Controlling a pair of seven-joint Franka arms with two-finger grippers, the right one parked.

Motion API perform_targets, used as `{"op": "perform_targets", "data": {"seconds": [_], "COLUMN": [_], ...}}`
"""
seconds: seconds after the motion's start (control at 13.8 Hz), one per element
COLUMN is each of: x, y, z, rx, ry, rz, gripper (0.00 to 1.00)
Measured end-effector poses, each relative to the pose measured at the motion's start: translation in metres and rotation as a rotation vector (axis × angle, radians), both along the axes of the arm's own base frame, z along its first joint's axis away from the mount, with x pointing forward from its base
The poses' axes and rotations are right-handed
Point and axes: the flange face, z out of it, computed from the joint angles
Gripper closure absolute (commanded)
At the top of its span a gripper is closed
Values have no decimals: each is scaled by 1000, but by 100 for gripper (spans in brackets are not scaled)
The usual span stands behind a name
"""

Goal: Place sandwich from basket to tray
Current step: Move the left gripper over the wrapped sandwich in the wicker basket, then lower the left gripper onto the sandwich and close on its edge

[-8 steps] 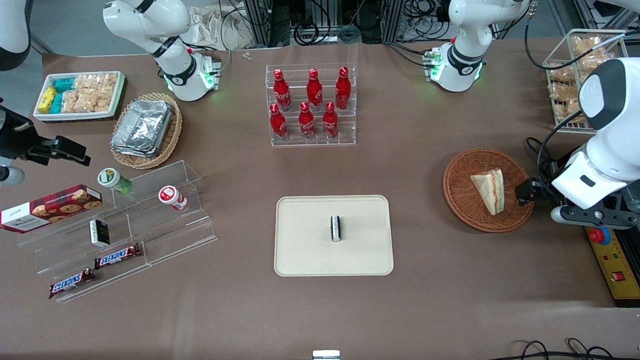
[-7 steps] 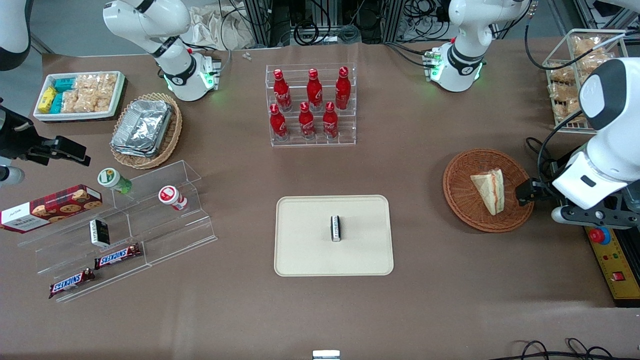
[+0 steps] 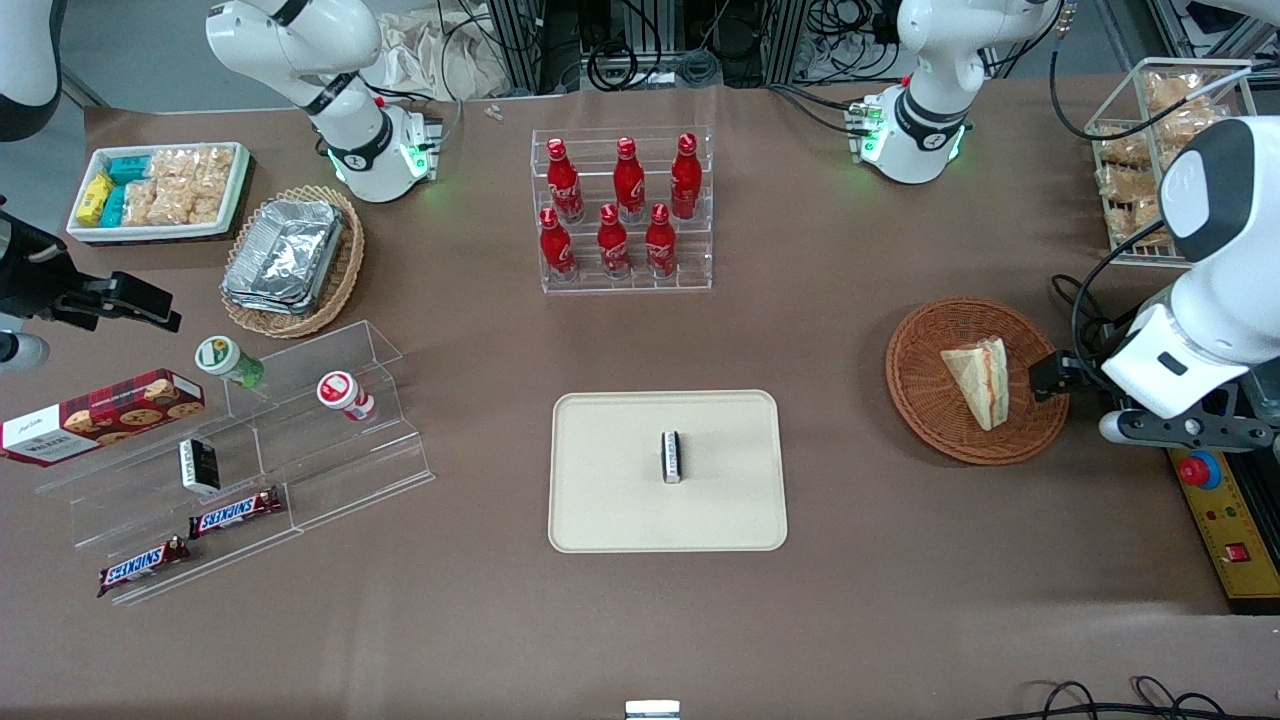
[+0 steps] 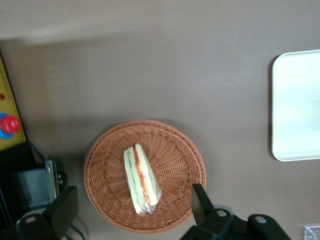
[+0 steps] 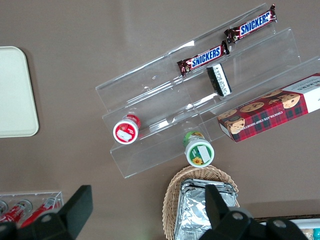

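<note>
At the centre of the front frame lies the beige tray (image 3: 620,500), a small dark block (image 3: 671,456) on it. At mid-right, the round wicker basket (image 3: 925,400) holds the sandwich (image 3: 978,378). The gripper (image 4: 132,210) hovers over the basket, apparently not touching it, jaws wide apart.

Table (image 3: 480,640): matt brown covering, smooth. Basket (image 3: 915,395): reddish-brown woven wicker, ribbed, rough. Sandwich (image 3: 975,382) in basket: pale soft bread under a clear, slightly shiny wrap. Tray (image 3: 600,500), toward the parked arm's end from basket: beige, matt, smooth, plastic-looking. Hand (image 4: 131,216) above basket, fingers (image 4: 64,210) wide apart: black matt plastic pads; arm shell glossy white plastic. Bottle rack (image 3: 625,280), farther from front camera than tray: clear glossy acrylic.
</note>
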Motion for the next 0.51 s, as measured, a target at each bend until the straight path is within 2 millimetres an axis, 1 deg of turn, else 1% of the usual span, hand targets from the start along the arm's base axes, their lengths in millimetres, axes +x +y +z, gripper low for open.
{"op": "perform_targets", "data": {"seconds": [0.07, 0.14, 0.22, 0.36, 0.51], "x": [-3, -7, -11, -26, -54], "y": [0, -2, -5, -10, -10], "z": [-9, -24, -41, -78, -115], "rx": [6, 18, 25, 23, 25], "ry": [23, 42, 40, -5, -32], "rz": [111, 216, 278, 324, 347], "gripper": [0, 0, 0, 0, 0]}}
